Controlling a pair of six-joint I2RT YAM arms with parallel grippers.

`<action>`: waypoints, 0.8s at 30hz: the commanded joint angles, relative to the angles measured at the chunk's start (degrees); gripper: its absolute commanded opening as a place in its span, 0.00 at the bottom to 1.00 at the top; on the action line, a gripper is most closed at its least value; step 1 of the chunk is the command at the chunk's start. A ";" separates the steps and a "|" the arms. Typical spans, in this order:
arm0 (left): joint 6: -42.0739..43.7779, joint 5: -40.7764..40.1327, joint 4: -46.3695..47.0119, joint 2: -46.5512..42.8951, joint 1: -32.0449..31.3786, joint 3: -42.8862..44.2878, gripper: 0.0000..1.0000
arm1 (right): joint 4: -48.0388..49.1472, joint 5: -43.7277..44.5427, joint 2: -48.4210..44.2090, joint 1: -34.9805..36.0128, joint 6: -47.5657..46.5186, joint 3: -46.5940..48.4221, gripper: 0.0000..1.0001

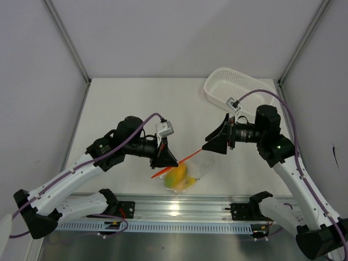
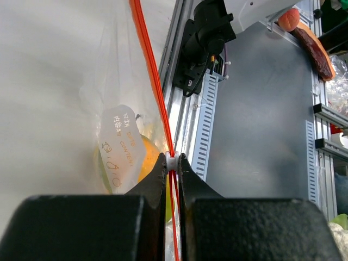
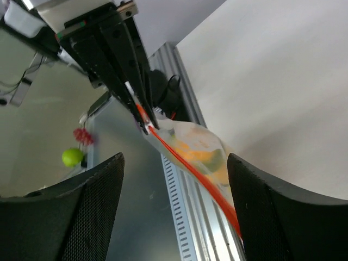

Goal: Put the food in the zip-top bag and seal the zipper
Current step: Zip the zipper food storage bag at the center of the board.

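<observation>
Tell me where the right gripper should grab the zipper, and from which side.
Grip the end of the zipper nearest the right gripper; the left gripper is shut on it near the fruit. Come in along the strip from the right, jaws straddling its thin edge. It runs straight and the fruit bulges the bag below, so that end looks clear.

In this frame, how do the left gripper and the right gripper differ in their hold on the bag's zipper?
The left gripper has its jaws pinched shut on the zipper. The right gripper has its jaws spread wide and clamps nothing. The left gripper sits partway along the strip, near the food in the zip-top bag, while the right gripper is at the strip's other end. Both point toward each other along the zipper.
</observation>
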 commanded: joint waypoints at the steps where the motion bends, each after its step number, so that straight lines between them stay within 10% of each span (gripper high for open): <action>1: 1.92 0.06 -1.95 0.59 0.11 3.31 0.01 | -3.28 0.08 4.34 6.58 -7.19 5.91 0.78; 24: 1.39 3.14 -2.65 1.30 0.11 5.42 0.01 | -12.17 9.41 13.84 21.63 -22.69 11.73 0.55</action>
